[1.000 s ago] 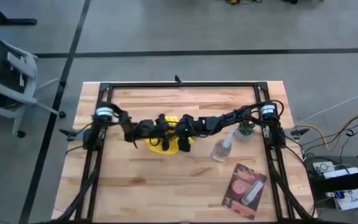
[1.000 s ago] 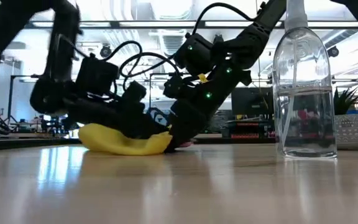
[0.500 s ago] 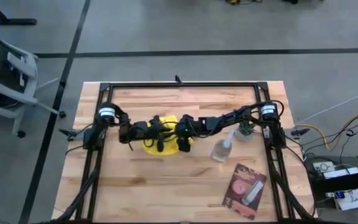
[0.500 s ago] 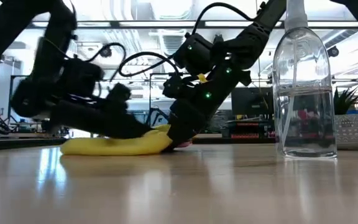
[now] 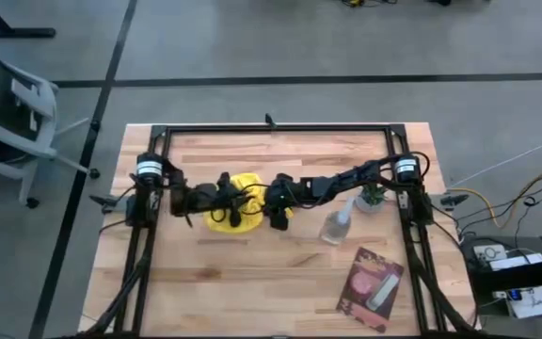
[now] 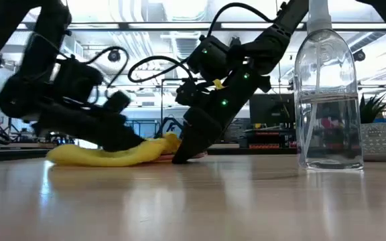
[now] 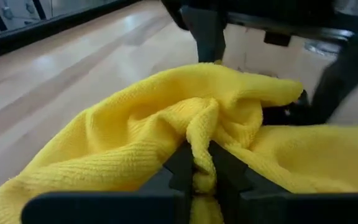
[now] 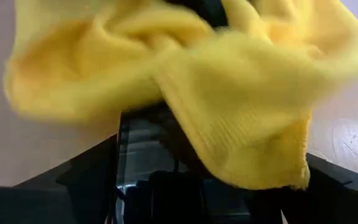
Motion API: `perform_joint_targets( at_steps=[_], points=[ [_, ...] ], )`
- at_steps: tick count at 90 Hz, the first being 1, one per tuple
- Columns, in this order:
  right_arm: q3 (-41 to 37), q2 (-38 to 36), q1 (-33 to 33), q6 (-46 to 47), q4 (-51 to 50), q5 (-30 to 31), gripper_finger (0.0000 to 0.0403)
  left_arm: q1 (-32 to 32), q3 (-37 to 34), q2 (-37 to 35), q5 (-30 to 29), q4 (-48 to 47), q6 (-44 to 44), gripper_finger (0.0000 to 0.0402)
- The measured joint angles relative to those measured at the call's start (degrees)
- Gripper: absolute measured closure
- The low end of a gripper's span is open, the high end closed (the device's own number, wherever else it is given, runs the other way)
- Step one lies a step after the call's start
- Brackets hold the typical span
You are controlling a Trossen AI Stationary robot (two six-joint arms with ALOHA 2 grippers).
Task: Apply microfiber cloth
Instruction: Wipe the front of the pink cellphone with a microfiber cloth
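Wooden slat table (image 5: 252,273), pale and bare over most of its near half, with a black frame around its edge. Grey floor beyond it; an office chair (image 5: 7,113) stands off the table's left side.

Containers first. Clear spray bottle (image 6: 328,94) stands upright on the table on my right arm's side, roughly half full of clear liquid, as the low view shows it. Just behind it is a small potted plant (image 6: 375,137) in a pale pot. Pink-and-dark flat packet (image 5: 372,287) lies flat toward the near right corner, well apart from both of my grippers.

Microfiber cloth (image 5: 236,200): bright yellow, bunched, lying on the table top about mid-width, between my two grippers. In the low view it reads as a low flattened mound touching the wood.

Left gripper (image 5: 226,202): down at the cloth's left side. The left wrist view shows my two fingers pressed together on a raised fold of the cloth, the fold standing up between them.

Right gripper (image 5: 276,209): down at the cloth's right edge, tilted steeply, its tip at table level. The right wrist view shows yellow fabric draped over the fingers, which hides them; I cannot tell whether they are spread or pinching.
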Motion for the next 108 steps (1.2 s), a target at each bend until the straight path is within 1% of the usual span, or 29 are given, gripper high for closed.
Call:
perform_joint_targets(
  at_steps=[12,25,34,46,58,71,85,97,103,108],
  points=[
    [0.0,0.0,0.0,0.1,0.0,0.0,0.0072,0.0,6.1,1.9,1.2,-2.0,0.5,0.0386],
    [-0.1,-0.1,0.0,1.0,-0.6,0.2,0.0073,0.0,10.3,3.6,4.0,-3.6,0.5,0.0385],
    [-0.1,-0.2,0.0,1.5,-1.2,0.4,0.0068,0.0,11.4,4.2,4.7,-3.9,0.5,0.0386],
    [-0.2,-0.2,0.0,1.3,-1.0,0.4,0.007,0.0,11.0,4.4,4.9,-3.4,0.5,0.0385],
    [-0.1,-0.1,0.0,0.0,-0.1,-0.3,0.0072,-0.1,7.7,3.8,2.7,-2.5,0.2,0.0386],
    [0.0,0.0,0.0,-0.5,0.3,-0.5,0.0069,-0.1,2.0,1.8,2.0,-2.5,-1.2,0.039],
    [0.1,0.0,0.0,-0.6,0.1,-0.3,0.0074,-0.1,-5.3,-2.2,-0.2,-2.6,-2.3,0.0392],
    [0.1,0.0,0.0,-0.5,0.0,-0.3,0.007,-0.1,-11.7,-6.2,-2.3,-2.9,-2.9,0.0392],
    [0.1,0.0,0.0,-0.3,-0.2,-0.2,0.0069,-0.1,-14.5,-8.2,-3.5,-4.2,-3.3,0.0393],
    [0.1,0.0,0.0,-0.3,-0.2,-0.1,0.007,-0.1,-15.8,-9.8,-3.7,-3.4,-3.4,0.0393]
  ],
)
